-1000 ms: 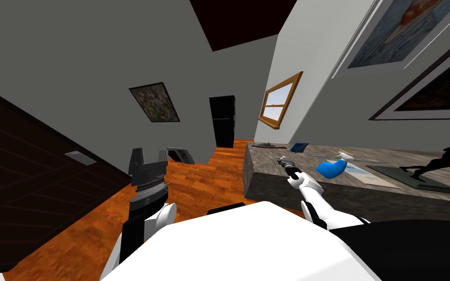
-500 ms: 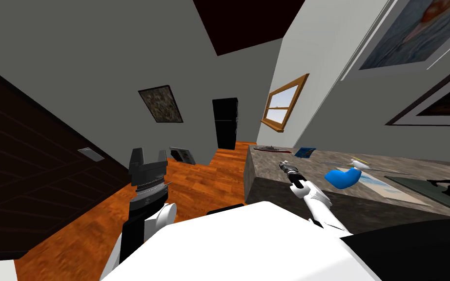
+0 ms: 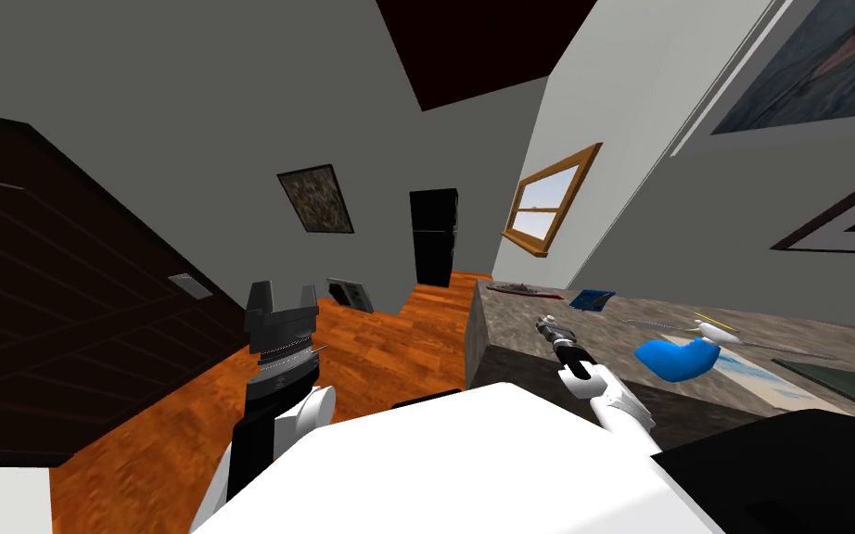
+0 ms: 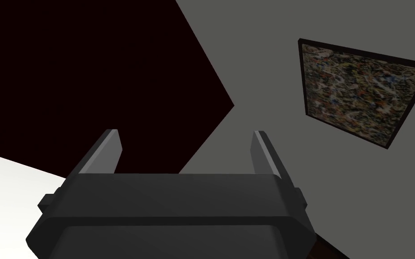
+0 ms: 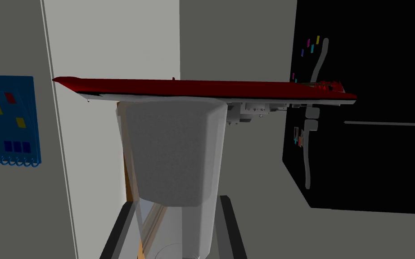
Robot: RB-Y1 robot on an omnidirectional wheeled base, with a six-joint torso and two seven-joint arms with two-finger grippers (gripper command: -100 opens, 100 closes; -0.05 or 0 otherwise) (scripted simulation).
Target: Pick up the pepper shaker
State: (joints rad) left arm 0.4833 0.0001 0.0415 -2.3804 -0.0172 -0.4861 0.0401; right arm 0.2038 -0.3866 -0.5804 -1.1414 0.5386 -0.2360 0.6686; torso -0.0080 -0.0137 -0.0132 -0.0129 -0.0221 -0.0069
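The pepper shaker [image 5: 175, 153] is a plain grey faceted cylinder, seen from the side in the right wrist view. My right gripper [image 5: 177, 225] is shut on it, with one finger pressing each side. In the head view the right gripper [image 3: 546, 324] is small, over the near end of the grey stone counter top [image 3: 509, 348]. Whether the shaker touches the counter I cannot tell. My left gripper [image 3: 282, 295] is raised on my left over the wooden floor. Its fingers [image 4: 107, 150] stand open with nothing between them.
On the counter lie a red ship model [image 5: 202, 87], a blue notebook [image 5: 13, 119], a blue object [image 3: 676, 359] and a small white plane model [image 3: 708, 329]. A black fridge [image 3: 433, 236] stands beyond the counter's end. A dark door [image 3: 64, 306] is on the left.
The whole head view has shifted, so my head or base has turned; the counter and its things sit lower and further right. My right gripper stays shut on the shaker.
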